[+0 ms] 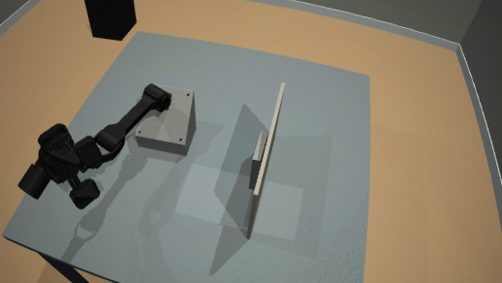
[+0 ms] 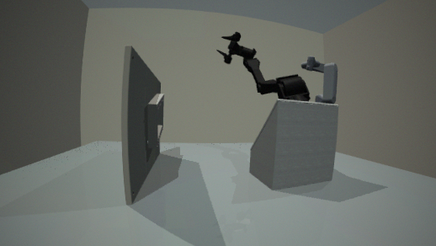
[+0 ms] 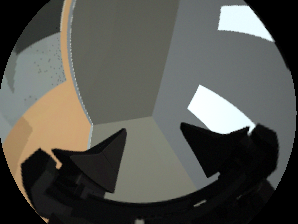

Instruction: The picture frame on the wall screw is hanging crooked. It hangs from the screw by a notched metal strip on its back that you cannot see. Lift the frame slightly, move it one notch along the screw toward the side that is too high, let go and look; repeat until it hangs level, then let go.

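The picture frame (image 1: 260,147) (image 2: 156,100) is a small thick frame on the face of the upright board (image 1: 274,121) (image 2: 139,93). The top and exterior views show it from a steep side angle, so its tilt is hard to read. The screw and the notched strip are hidden. My gripper (image 2: 220,44) (image 3: 153,128) is open, with nothing between its fingers. It is held high above the pedestal and well away from the frame. The wrist view shows only walls, ceiling, floor and part of the table past the fingers; the frame is not in it.
The arm stands on a grey pedestal (image 1: 171,116) (image 2: 303,143), which faces the board across the table (image 1: 320,92). A light grey upright part (image 2: 330,84) shows behind the arm. A black box (image 1: 112,19) shows at the top left of the top view.
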`<control>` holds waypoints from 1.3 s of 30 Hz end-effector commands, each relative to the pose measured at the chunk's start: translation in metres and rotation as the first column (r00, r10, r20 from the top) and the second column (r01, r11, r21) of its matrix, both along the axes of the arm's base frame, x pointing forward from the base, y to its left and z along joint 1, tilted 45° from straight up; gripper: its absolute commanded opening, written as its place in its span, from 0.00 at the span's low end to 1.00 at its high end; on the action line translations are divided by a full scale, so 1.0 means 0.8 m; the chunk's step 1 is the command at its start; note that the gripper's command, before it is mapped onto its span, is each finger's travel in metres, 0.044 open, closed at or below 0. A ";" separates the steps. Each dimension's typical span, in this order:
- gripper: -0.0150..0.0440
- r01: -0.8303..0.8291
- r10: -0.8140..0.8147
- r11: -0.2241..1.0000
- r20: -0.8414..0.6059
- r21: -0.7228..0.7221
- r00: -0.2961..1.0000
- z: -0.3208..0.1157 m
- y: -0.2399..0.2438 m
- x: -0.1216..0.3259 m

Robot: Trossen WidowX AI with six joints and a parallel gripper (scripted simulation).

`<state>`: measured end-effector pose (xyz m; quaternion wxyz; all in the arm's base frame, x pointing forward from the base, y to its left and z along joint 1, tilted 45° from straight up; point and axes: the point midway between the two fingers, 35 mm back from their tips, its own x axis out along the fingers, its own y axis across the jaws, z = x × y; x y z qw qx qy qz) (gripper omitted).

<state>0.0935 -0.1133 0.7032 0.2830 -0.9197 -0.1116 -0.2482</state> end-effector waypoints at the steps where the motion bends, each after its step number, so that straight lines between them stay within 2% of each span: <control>1: 0.89 0.009 -0.009 1.000 0.005 -0.012 1.000 0.000 0.001 -0.001; 5: 0.71 0.194 -0.168 0.951 0.123 -0.241 0.978 -0.002 0.026 -0.025; 8: 0.69 0.358 -0.280 0.833 0.236 -0.421 0.930 -0.010 0.053 -0.039; 13: 0.69 0.566 -0.379 0.527 0.422 -0.634 0.824 -0.039 0.100 -0.045; 18: 0.69 0.664 -0.378 0.146 0.579 -0.733 0.722 -0.084 0.142 -0.031; 23: 0.69 0.652 -0.305 -0.224 0.688 -0.724 0.659 -0.143 0.171 -0.003; 29: 0.69 0.539 -0.171 -0.583 0.740 -0.608 0.650 -0.231 0.185 0.041; 34: 0.69 0.418 -0.058 -0.787 0.729 -0.454 0.682 -0.316 0.178 0.073; 39: 0.69 0.313 0.034 -0.904 0.680 -0.291 0.733 -0.405 0.160 0.096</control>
